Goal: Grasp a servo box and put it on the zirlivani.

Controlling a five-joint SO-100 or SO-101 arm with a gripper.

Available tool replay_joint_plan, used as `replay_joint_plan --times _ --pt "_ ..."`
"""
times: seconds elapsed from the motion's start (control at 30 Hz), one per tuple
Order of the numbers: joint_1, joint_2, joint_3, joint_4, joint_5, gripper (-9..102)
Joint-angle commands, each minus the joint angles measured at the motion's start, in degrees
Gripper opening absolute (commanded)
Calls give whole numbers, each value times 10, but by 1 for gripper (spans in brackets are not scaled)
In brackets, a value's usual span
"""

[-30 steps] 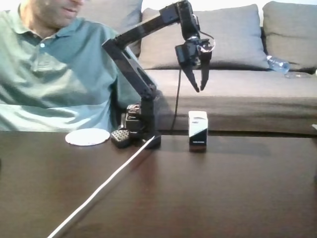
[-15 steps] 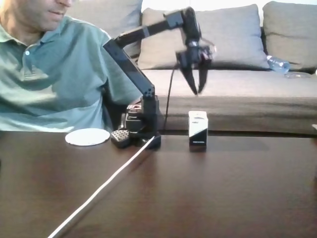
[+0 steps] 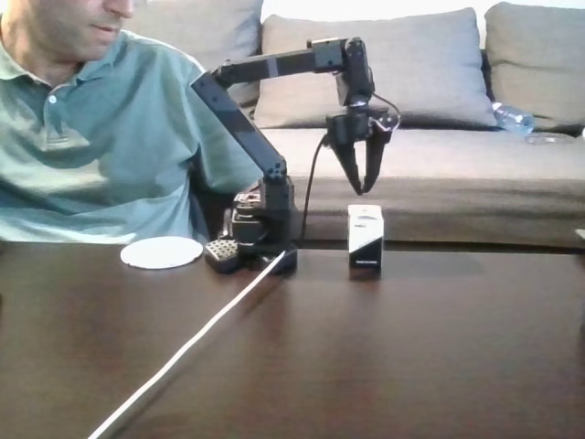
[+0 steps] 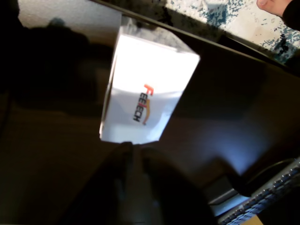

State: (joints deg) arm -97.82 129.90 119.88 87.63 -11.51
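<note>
The servo box (image 3: 365,240) stands upright on the dark table, white on top and black below, just right of the arm's base. My gripper (image 3: 363,189) hangs straight above it, tips down, a short gap over the box top. Its fingers meet at the tips and hold nothing. In the wrist view the white box top (image 4: 145,89) with an orange and black logo lies just ahead of the gripper (image 4: 133,147). The zirlivani (image 3: 162,251), a flat white disc, lies on the table left of the base, well apart from the box.
The arm's black base (image 3: 260,233) stands between disc and box. A pale stripe (image 3: 183,352) runs diagonally from the base toward the table's front. A person in a green shirt (image 3: 101,146) sits behind the table at left. A grey sofa (image 3: 439,174) is behind.
The gripper has come down toward the box top and its fingertips have stayed close together. The person has shifted slightly. Box and disc have not moved.
</note>
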Motion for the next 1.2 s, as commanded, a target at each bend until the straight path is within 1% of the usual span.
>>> replay_joint_plan --times 0.0,0.13,0.27,0.37,0.5,0.63,0.93,1.17 --pt "-6 10 -3 4 4 15" --pt "-6 10 -2 4 3 25" --pt "-4 10 0 4 1 29" --pt "10 11 25 -9 -15 29" --pt "23 11 74 -46 -30 29" --pt "47 9 83 -46 -56 29" --pt "76 1 67 27 -105 28" --pt "67 2 54 47 -113 28"
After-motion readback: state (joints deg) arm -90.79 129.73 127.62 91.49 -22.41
